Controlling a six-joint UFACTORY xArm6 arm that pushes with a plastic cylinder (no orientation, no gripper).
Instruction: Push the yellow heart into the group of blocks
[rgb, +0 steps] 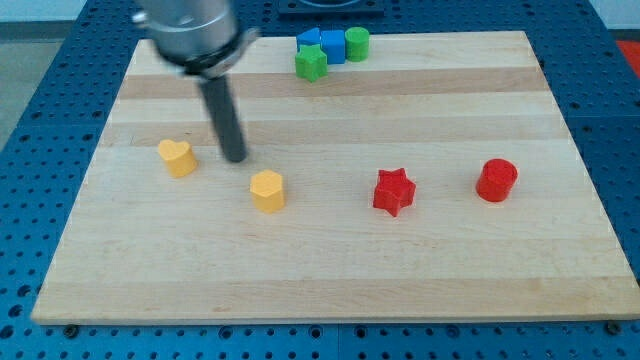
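tip (236, 158): the dark rod comes down from the top-left and its end sits on the tabletop (330, 270), between the two yellow blocks, a little nearer the top edge than either. Not touching anything as far as I can see.
gripper: there isn't one on this arm, just the plain rod, so nothing is being held.
yellow heart (177, 157): left part of the tabletop, near the left edge, just beside the tip on its left with a small gap.
yellow block (267, 190): roughly hexagon-ish, hard to be sure. Sits below and right of the tip, closer to the bottom edge than the heart.
group: clustered at the top edge, a bit right of centre. Green star (311, 62) in front, blue blocks (325, 44) behind it packed together (shapes hard to call), green cylinder (357, 42) on the right end, touching the blue.
red star (393, 191): right of centre, level with the yellow block.
red cylinder (496, 180): further toward the right edge, apart from the red star.
heart vs group: well apart, heart is way off to the left and lower.
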